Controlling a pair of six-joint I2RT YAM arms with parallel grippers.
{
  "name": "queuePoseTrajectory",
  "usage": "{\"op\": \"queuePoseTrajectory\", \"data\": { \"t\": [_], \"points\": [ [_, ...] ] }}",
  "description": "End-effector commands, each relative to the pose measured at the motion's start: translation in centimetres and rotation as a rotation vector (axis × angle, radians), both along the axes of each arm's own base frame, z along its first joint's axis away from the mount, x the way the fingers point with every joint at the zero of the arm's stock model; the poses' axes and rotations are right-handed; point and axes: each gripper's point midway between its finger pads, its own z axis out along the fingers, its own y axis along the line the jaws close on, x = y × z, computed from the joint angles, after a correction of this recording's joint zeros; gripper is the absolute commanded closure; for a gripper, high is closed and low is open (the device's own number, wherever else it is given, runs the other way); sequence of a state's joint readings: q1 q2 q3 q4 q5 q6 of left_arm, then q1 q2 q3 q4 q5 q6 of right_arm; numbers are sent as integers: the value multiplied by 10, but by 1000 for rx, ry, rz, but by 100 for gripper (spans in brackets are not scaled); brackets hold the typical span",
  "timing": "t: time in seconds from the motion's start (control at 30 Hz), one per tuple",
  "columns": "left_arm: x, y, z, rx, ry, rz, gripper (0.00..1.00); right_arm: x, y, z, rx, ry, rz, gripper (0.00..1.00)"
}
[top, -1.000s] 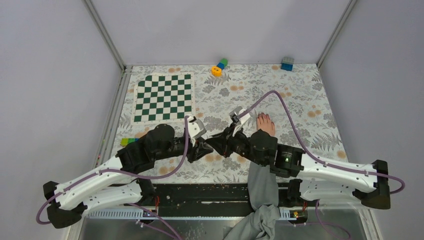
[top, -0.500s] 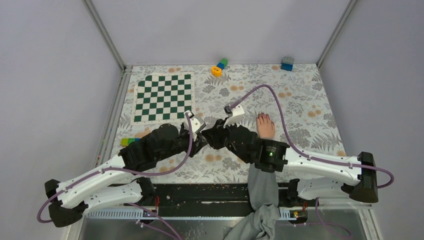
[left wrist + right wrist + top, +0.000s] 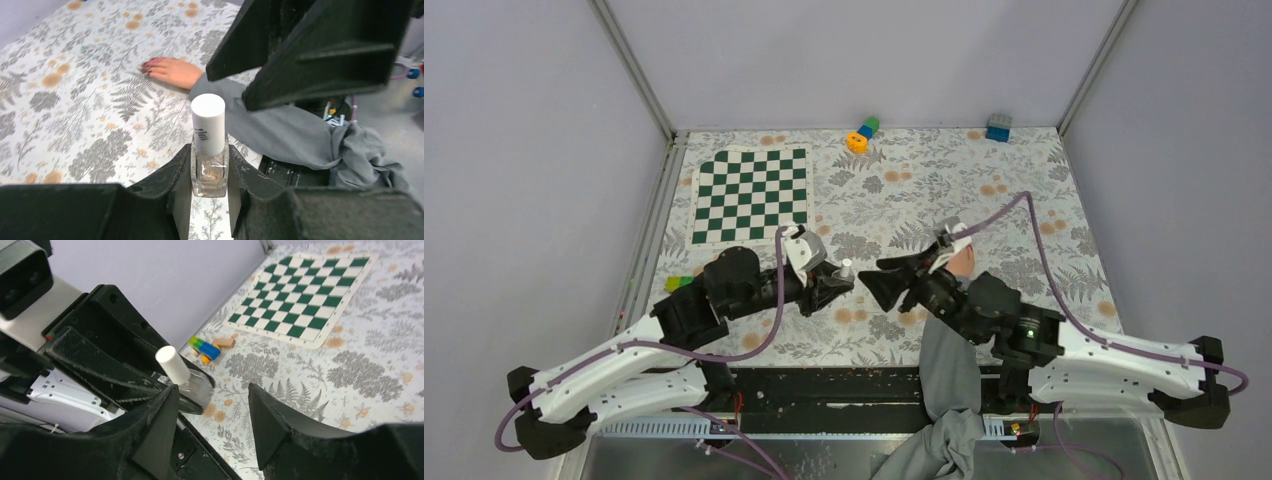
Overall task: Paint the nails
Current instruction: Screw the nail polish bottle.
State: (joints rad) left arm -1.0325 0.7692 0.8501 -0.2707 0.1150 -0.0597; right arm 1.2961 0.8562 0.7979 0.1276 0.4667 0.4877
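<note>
Polish bottle [image 3: 209, 167]: left fingers [image 3: 176, 175] are clamping it upright, right fingers [image 3: 160, 425] are standing parted near its cap [image 3: 171, 363], nails [image 3: 150, 67] are lying on the counter [image 3: 75, 100] beyond; a skewed closing risks knocking it loose.

You're standing at a robotics lab cell, not a home: plain grey panels [image 3: 524, 150] wall in the table on three sides, framed by aluminium posts [image 3: 629, 65]. The floral cloth [image 3: 1024, 160] (the one homely touch) carries test props, a chessboard mat [image 3: 749, 195] and toy blocks [image 3: 862, 133], while purple cables [image 3: 1025, 196] loop in the open.
</note>
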Motion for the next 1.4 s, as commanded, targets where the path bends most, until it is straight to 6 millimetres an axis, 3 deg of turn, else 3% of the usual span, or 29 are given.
{"op": "queuePoseTrajectory", "data": {
  "t": [0.0,0.1,0.3,0.47,0.77,1.03,1.37],
  "points": [
    [-26,-9,40,-135,-91,-166,100,-13,-21,30,78,-167,59,39],
    [-43,-12,44,-157,-104,-268,100,-34,-24,42,73,-282,180,36],
    [-92,-16,54,-209,-101,-556,100,-100,-23,75,196,-507,520,31],
    [-116,-16,57,-235,-63,-706,100,-125,-21,94,270,-596,643,27],
    [-136,-13,63,-258,-29,-834,100,-147,5,100,256,-615,819,27],
    [-139,-11,65,-262,-31,-848,100,-146,19,98,291,-559,836,27],
    [-139,-10,65,-264,-34,-847,100,-151,24,90,293,-505,879,46]
  ]
}}
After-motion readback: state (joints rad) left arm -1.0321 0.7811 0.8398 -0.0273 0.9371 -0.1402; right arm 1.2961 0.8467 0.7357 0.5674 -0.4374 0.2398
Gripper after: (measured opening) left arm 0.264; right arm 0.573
